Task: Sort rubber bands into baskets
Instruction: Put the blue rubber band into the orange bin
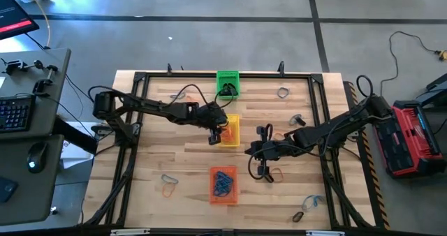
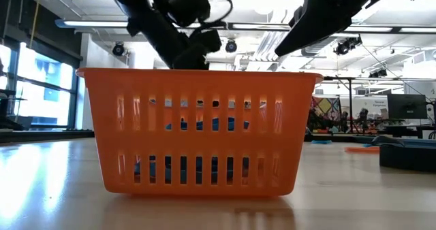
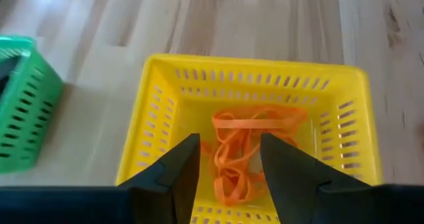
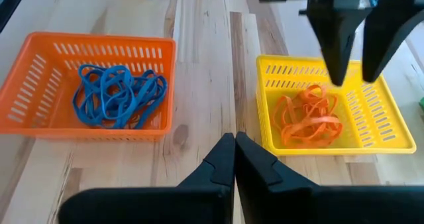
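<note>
The yellow basket (image 3: 252, 85) stands mid-table and holds a heap of orange rubber bands (image 3: 248, 141). My left gripper (image 3: 228, 154) hovers open just above that heap, with nothing between its fingers; the right wrist view shows it (image 4: 352, 55) over the basket too. The orange basket (image 4: 86, 85) near the front edge holds blue rubber bands (image 4: 119, 95). The green basket (image 1: 227, 84) stands at the far edge with dark bands in it. My right gripper (image 4: 234, 151) is shut and bare, above the table to the right of the yellow basket (image 1: 230, 131).
Loose rubber bands lie scattered on the table: far right (image 1: 283, 92), right of centre (image 1: 297, 119), beside my right gripper (image 1: 274, 172), front left (image 1: 169, 184) and front right (image 1: 312, 202). A black frame (image 1: 328, 124) borders the table.
</note>
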